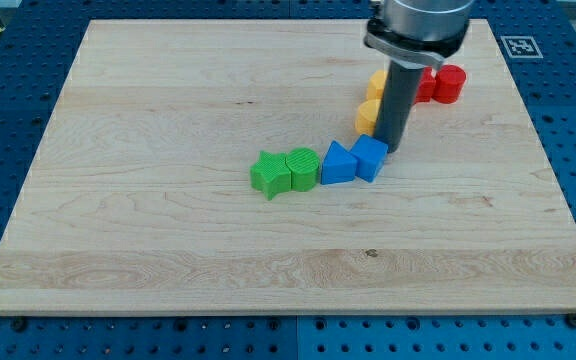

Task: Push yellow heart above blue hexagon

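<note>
My rod comes down from the view's top and my tip [393, 148] rests on the board just right of and above the blue hexagon [371, 157]. A blue triangular block touches the hexagon's left side. Two yellow blocks sit behind the rod and are partly hidden: the lower one [367, 117] lies just above the blue hexagon, left of my tip, and the upper one [377, 83] lies above it. I cannot tell which is the heart.
A green star [268, 174] and a green round block [303, 168] sit left of the blue blocks in a row. Two red blocks [450, 84] lie at the view's top right near the wooden board's [168, 230] far edge.
</note>
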Motion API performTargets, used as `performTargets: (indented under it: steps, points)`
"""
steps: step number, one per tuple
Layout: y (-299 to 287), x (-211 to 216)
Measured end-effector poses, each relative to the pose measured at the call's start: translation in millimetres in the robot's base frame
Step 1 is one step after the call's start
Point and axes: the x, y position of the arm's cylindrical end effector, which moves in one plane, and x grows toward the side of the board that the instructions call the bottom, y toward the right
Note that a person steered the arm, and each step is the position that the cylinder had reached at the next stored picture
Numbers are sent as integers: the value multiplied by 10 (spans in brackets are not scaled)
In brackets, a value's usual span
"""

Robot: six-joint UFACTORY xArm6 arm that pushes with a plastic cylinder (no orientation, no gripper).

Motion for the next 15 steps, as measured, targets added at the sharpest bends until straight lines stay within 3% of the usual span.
performTargets:
  steps: [3,8,15]
  points:
    - [28,-90]
    - [591,-56]
    - [385,-273]
